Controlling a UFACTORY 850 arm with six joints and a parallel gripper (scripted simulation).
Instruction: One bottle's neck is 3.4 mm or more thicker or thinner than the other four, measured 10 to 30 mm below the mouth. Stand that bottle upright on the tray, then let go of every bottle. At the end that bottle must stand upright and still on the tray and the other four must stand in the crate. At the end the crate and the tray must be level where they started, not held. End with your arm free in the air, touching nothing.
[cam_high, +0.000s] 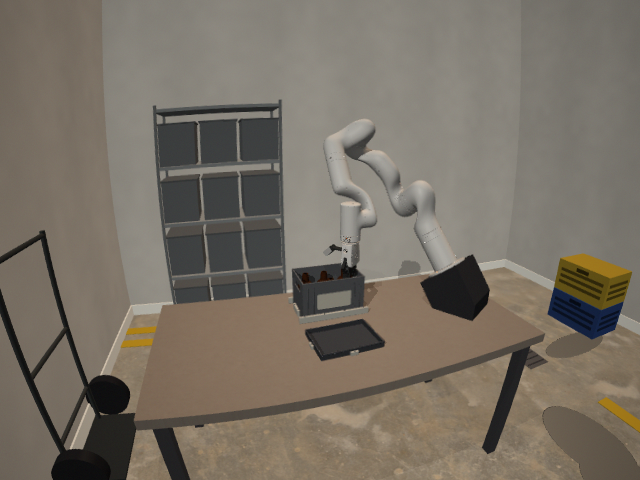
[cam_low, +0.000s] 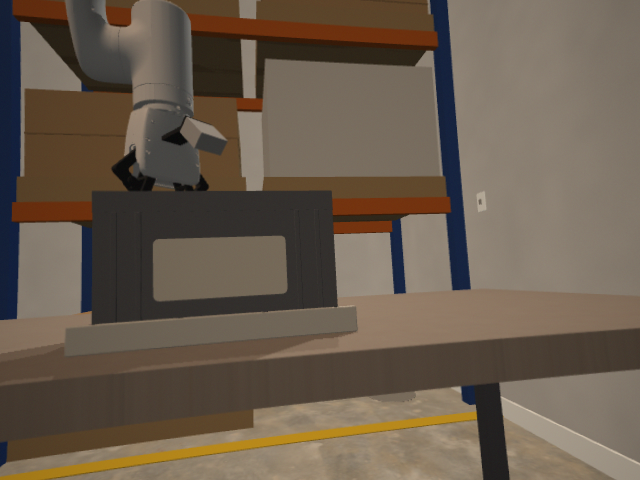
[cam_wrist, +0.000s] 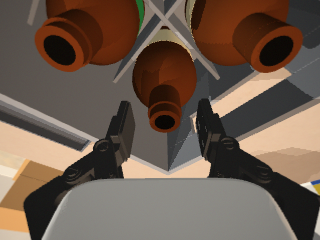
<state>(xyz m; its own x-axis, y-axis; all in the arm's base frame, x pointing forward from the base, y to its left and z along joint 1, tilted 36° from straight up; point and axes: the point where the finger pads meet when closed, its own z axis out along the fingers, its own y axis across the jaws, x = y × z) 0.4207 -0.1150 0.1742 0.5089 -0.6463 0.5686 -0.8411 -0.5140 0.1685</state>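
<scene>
The grey crate (cam_high: 303, 298) (cam_low: 217, 219) (cam_wrist: 75, 95) stands level. In the top view, brown bottle tops show inside it, a left one (cam_high: 305, 278) and a middle one (cam_high: 323, 275). My gripper (cam_high: 348, 272) (cam_wrist: 164, 112) points down into a corner of the crate and is open. In the wrist view, a narrow-necked bottle (cam_wrist: 164, 75) stands in that corner cell, its neck between the spread fingers with a gap on both sides. Two more bottles, one left (cam_wrist: 112, 30) and one right (cam_wrist: 215, 35), stand beyond. In the exterior view the crate hides the fingertips. The black tray (cam_high: 345, 338) is bare and level.
The crate rests on a pale base (cam_high: 336, 315) (cam_low: 211, 330) with a raised edge. The tray lies in front of it in the top view. Thin dividers (cam_wrist: 205, 65) cross between the bottles. The robot's black mount (cam_high: 457, 289) stands at the right of the table (cam_high: 232, 361).
</scene>
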